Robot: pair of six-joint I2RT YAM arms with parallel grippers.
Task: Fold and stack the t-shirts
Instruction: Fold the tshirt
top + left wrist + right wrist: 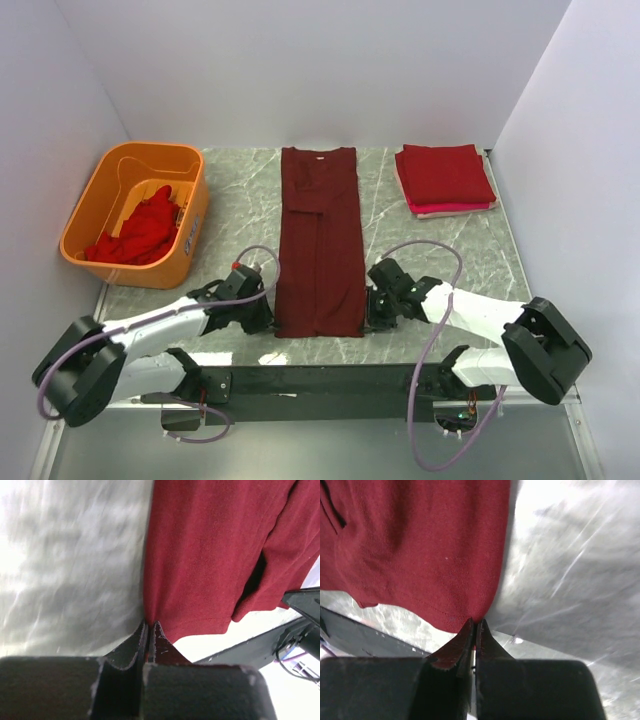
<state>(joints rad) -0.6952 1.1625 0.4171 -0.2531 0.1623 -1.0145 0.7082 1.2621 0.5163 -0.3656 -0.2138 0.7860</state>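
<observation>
Maroon t-shirt (320, 245), folded into a long strip, is lying flat, stretching away from the two pincers. Left gripper (149, 629) is pinching its near left hem corner; right gripper (475, 626) is clamping the near right corner. Folded t-shirts (445, 178) are resting well beyond the right pincer, and an orange tub (135, 212) is sitting beyond the left.

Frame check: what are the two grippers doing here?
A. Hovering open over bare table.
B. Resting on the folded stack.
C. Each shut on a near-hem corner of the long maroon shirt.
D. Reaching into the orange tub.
C: in the wrist views the left gripper and the right gripper each have their fingers closed on a near corner of the maroon shirt.
</observation>
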